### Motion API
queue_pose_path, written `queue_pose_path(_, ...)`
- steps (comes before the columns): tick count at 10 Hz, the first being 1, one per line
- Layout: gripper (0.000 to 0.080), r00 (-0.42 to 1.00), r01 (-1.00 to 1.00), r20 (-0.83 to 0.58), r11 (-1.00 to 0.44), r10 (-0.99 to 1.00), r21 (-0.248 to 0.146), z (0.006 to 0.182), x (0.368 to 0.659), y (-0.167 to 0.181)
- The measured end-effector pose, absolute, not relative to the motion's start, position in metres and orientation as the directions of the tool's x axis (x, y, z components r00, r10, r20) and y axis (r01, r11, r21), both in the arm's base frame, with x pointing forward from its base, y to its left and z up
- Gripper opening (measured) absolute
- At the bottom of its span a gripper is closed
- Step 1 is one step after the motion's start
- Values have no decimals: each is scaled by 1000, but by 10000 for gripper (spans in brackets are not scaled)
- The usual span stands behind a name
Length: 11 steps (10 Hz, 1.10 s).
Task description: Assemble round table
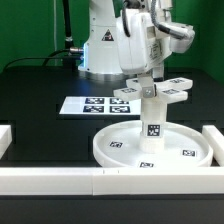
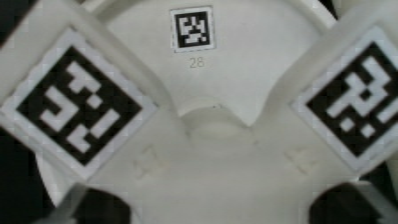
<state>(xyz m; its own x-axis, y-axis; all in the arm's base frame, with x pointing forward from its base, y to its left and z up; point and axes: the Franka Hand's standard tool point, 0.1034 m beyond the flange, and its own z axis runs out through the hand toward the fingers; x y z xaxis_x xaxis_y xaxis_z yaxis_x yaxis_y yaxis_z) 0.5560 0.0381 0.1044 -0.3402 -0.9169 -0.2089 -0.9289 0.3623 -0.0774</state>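
Black bench, fenced by white blocks [image 1: 50, 180] along its near edge, carried the marker board [image 1: 95, 104] toward the far edge, on the exterior view's left. Closer to the near edge sat the disc [image 1: 108, 150], with the leg [image 1: 153, 120] upright at its middle, long axis vertical. The cross [image 1: 150, 93] lay level atop the leg, directly beneath the gripper [image 1: 148, 84]. Whether the pincer was spread or pinching the cross could not be told.

arm [image 1: 104, 30]: white, glossy, rounded shells
base [image 1: 100, 55]: bulky white column, small dark mark on the front
wrist [image 1: 166, 30]: light grey block, darker seams
fingers [image 1: 147, 78]: light grey, detail too small to tell
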Motion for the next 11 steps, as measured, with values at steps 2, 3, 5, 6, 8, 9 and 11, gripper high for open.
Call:
queue_pose_path(2, 644, -315, -933, -238, 346, -919, -100, 126, 555, 39)
queue_pose_path(3, 648, -310, -932, -255, 346, -916, -112, 137, 553, 40)
queue_pose_path(5, 649, -271, -941, -262, 312, -926, -130, 143, 554, 40)
queue_pose_path(6, 649, -268, -943, -260, 308, -928, -127, 141, 553, 41)
queue_pose_path(8, 649, 46, -990, -181, -21, -982, -139, 135, 551, 51)
queue_pose_path(9, 649, 190, -974, -154, -166, -970, -155, 136, 552, 53)
queue_pose_path(11, 649, 417, -905, -130, -398, -900, -153, 134, 551, 61)
